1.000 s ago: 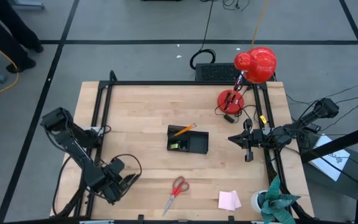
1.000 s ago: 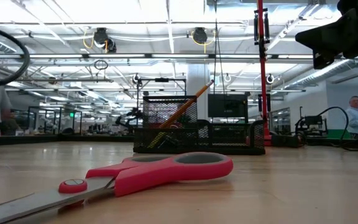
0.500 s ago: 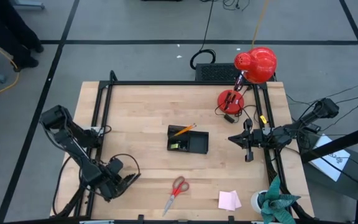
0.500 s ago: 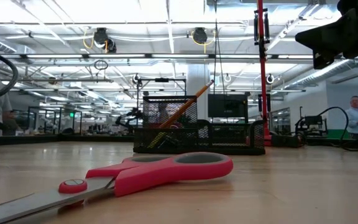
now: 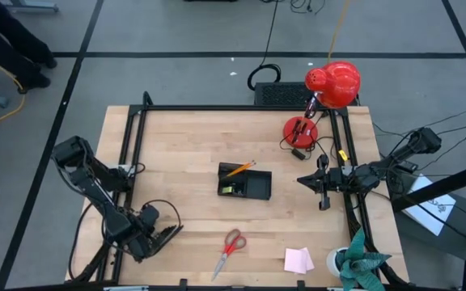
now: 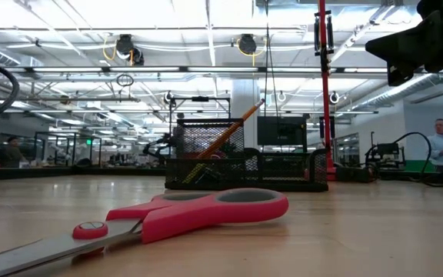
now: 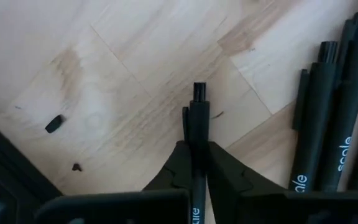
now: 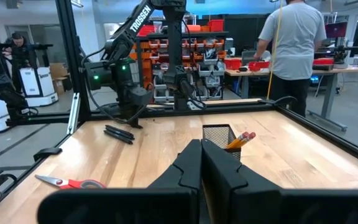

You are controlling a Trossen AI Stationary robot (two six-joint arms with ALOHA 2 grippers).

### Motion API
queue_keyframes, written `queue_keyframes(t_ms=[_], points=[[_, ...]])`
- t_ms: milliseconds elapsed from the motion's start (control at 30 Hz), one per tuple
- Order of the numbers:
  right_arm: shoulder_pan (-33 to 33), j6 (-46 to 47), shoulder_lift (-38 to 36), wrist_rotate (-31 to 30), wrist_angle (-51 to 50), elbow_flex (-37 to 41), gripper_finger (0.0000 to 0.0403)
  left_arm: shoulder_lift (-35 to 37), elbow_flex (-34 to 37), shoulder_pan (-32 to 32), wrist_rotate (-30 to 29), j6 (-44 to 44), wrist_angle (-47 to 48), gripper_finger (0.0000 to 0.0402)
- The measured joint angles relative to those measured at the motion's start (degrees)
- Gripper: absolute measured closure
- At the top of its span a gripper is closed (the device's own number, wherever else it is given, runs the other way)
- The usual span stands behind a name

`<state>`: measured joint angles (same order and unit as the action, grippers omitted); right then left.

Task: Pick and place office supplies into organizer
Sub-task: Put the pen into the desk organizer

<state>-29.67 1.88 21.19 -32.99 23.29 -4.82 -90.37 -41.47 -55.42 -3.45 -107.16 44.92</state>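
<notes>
Tabletop [image 5: 176, 145] edged by a black frame, with open wood all round the organizer [image 5: 245, 183] at its middle. Left gripper [image 7: 197, 163] down at the corner nearest the left arm's base, well apart from the organizer, jaws pinching a black pen [image 7: 197, 124]; more black pens [image 7: 334, 118] lying just beside it on the wood. Right gripper [image 8: 201, 163] near the tabletop's right edge, clear of the organizer, jaws pressed together, holding nothing. Organizer's mesh cup holding orange pencils [image 5: 239, 169] that lean out over its rim; something small and yellow-green [image 5: 231, 190] in the low compartment beside it. Scissors [image 5: 228, 250] flat on the wood between organizer and front edge. Pink sticky-note pad [image 5: 298, 259] further along that edge, next to a white pot with a green plant. Red lamp base [image 5: 299, 129] at the far right corner.
</notes>
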Motion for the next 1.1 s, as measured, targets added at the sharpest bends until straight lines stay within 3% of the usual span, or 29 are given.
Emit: queue_keyframes(t_ms=[233, 400, 700, 867, 1100], points=[[0.0, 0.0, 0.0, 0.0, 0.0, 0.0, 0.0399, -0.6, -1.0, 0.0, -9.9, 0.6, -0.7, 0.0361], [0.0, 0.0, 0.0, 0.0, 0.1, 0.0, 0.0399, -0.8, -0.9, -0.2, -18.6, 0.6, -1.7, 0.0371], [0.0, 0.8, 0.4, 0.0, 0.0, 0.0, 0.0399, -0.8, -0.9, 0.9, -43.1, 6.3, -8.1, 0.0383], [0.0, 0.7, 1.3, 0.0, 0.0, 0.0, 0.0399, -0.7, -0.9, 3.8, -55.0, 18.0, -13.8, 0.0381], [0.0, 0.3, 1.4, 0.0, 0.2, 0.0, 0.0399, 0.5, -1.0, 12.0, -63.3, 42.0, -25.0, 0.0384]])
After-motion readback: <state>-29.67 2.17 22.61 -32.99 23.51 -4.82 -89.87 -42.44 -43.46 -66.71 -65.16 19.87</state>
